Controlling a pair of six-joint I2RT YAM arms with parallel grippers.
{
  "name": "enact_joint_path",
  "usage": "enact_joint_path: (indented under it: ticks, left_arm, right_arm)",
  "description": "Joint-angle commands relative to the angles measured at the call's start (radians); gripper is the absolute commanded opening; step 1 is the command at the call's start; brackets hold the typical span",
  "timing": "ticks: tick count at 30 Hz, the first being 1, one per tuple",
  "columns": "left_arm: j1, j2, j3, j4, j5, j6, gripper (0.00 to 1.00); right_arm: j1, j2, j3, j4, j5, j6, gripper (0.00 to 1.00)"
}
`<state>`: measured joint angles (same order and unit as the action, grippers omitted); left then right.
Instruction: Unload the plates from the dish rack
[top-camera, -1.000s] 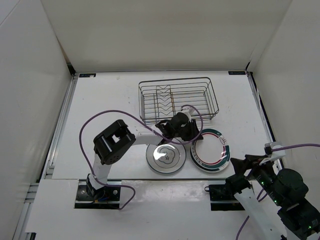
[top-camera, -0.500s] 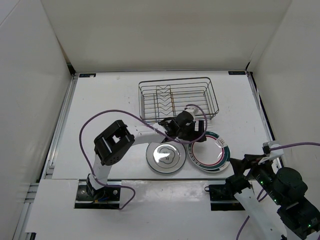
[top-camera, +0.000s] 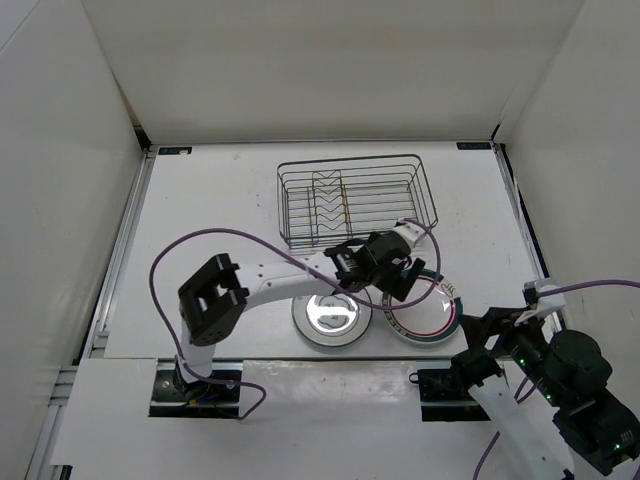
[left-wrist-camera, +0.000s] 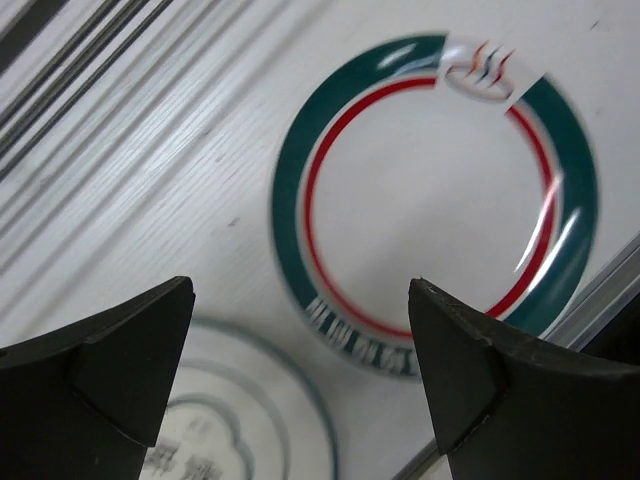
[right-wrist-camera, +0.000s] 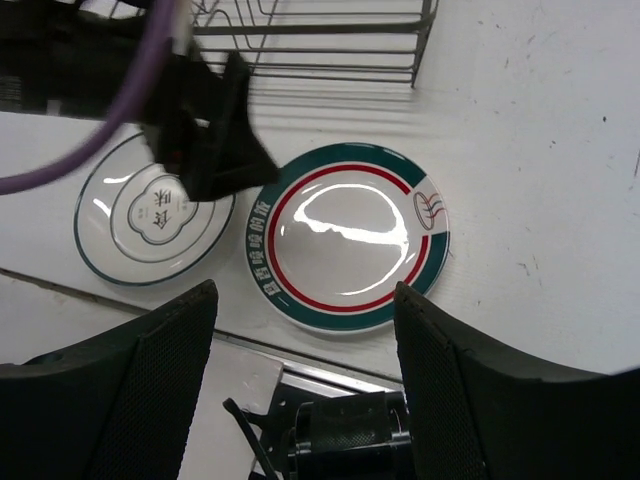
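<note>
Step, as judged: set-down of teal-rimmed plate (right-wrist-camera: 345, 240), which lay flat on desk (top-camera: 220, 220) just in front of dish rack (top-camera: 350, 161), beside grey-rimmed plate (right-wrist-camera: 125, 225). Left claw (left-wrist-camera: 300, 285) hung wide open above it, gripping nothing; right claw (right-wrist-camera: 300, 295) open, empty. Next called for: lift clear, check rack for any plate left

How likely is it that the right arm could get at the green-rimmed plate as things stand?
Probably yes. The plate lies flat on the table just ahead of the open right gripper, its near rim free; the left gripper hangs over only its far left edge.
</note>
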<state>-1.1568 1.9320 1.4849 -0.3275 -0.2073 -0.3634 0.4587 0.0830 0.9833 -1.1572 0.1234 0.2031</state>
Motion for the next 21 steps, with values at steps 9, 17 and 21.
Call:
enact_joint_path:
  ticks: [9, 17, 21]
  left_arm:
    - [0.023, -0.757, -0.339, -0.324, -0.346, 0.285, 1.0]
    - [0.095, -1.198, -0.684, -0.471, -0.593, 0.265, 1.0]
    - [0.121, -1.352, -0.856, -0.49, -0.703, 0.253, 1.0]
  right_arm:
    - [0.001, 0.27, 0.058, -0.03, 0.13, 0.025, 0.9]
    - [0.0, 0.273, -0.047, 0.161, -0.018, -0.074, 0.9]
    - [0.001, 0.281, -0.129, 0.217, 0.031, -0.093, 0.9]
